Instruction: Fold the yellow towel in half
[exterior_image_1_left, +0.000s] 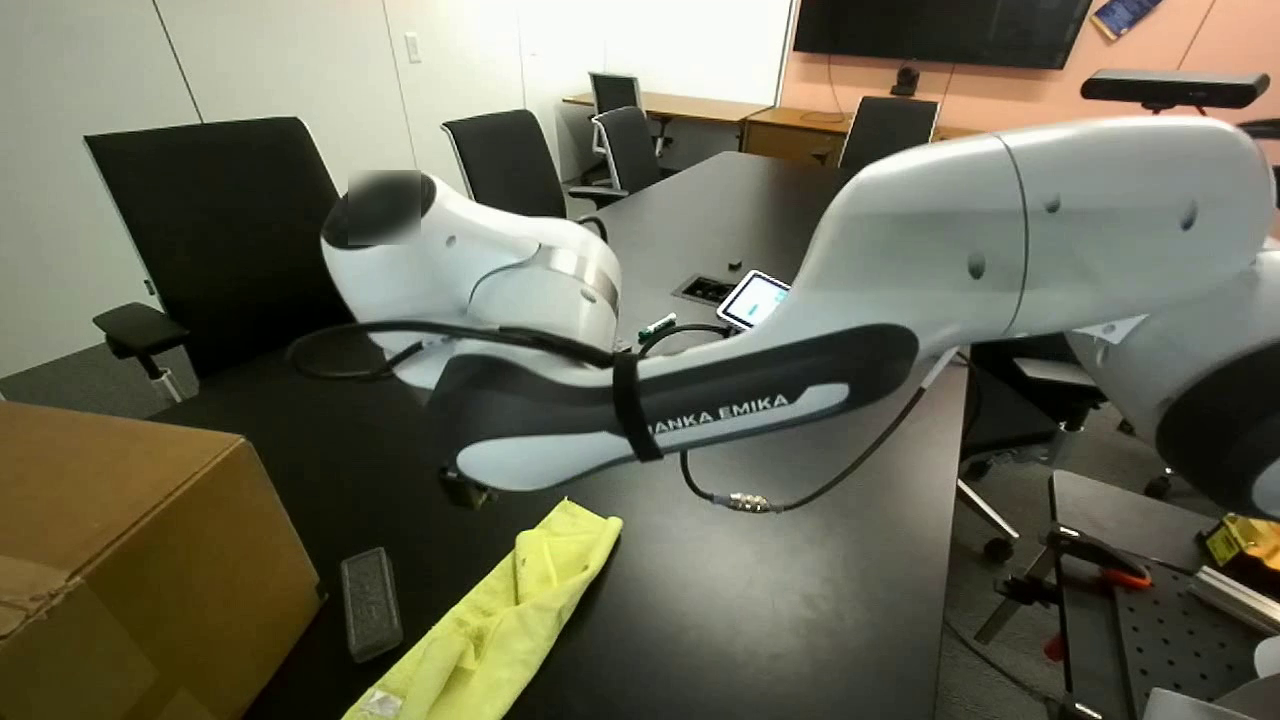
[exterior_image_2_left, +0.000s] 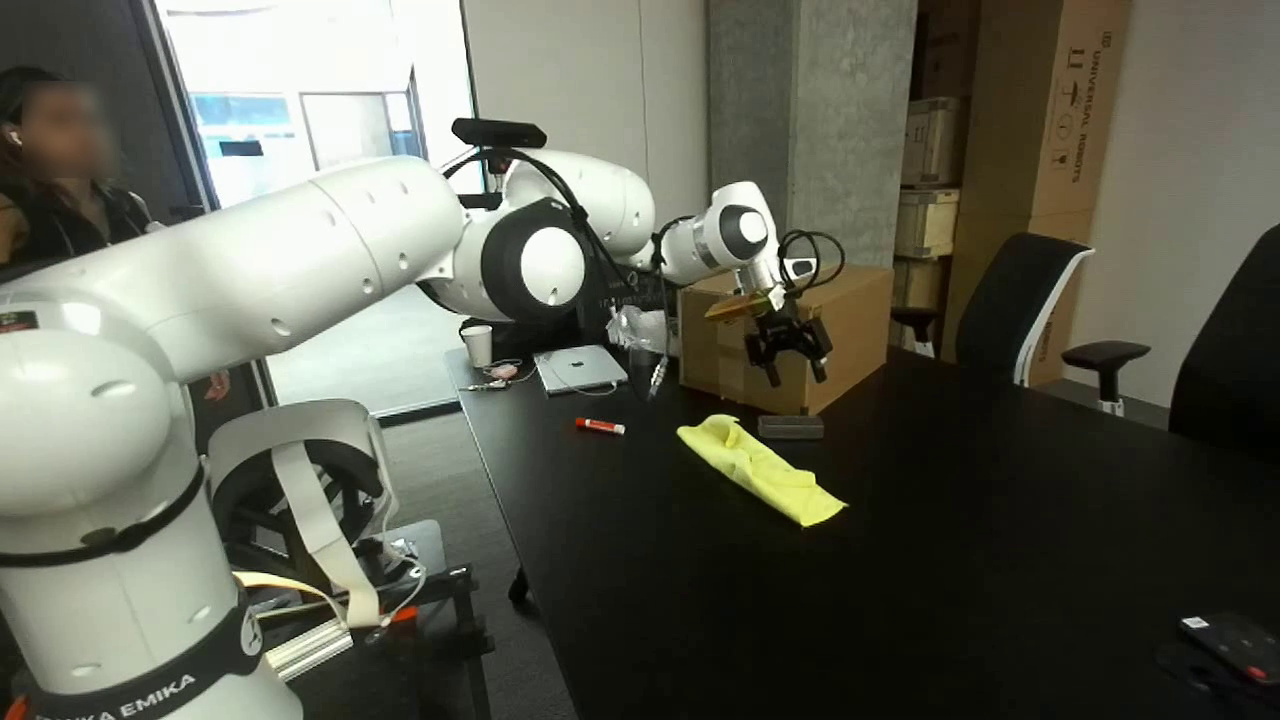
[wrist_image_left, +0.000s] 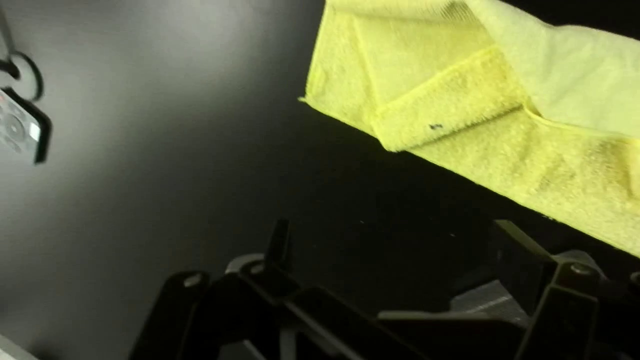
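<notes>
Wrist view shows the gripper (wrist_image_left: 397, 232) with its fingers spread wide apart, the black table (wrist_image_left: 190, 150) visible between their tips. The towel (wrist_image_left: 450, 90) lies on the table beyond them, at the upper right of that view and running out of it. Its layers overlap: a paler, smoother flap covers part of the fuzzy cloth, which bears a small dark mark. A small device (wrist_image_left: 20, 125) shows at the left edge. In both exterior views the towel (exterior_image_1_left: 530, 590) is a long, narrow, creased strip; a dark block (exterior_image_2_left: 790, 428) lies just beside it, between it and the box (exterior_image_2_left: 855, 345). In an exterior view the gripper (exterior_image_2_left: 796, 370) hangs fingers down over the table, apart from the towel, with the box behind it. The arm (exterior_image_1_left: 730, 400) hides most of the gripper in an exterior view, where a green marker (exterior_image_1_left: 657, 326) and a tablet (exterior_image_1_left: 755, 300) sit farther along the table. A red marker (exterior_image_2_left: 600, 426), a laptop (exterior_image_2_left: 580, 369) and a cup (exterior_image_2_left: 478, 346) stand on the table in an exterior view, and a person (exterior_image_2_left: 75, 215) shows at the left edge, face blurred. Black chairs (exterior_image_1_left: 210, 240) stand along the table.
</notes>
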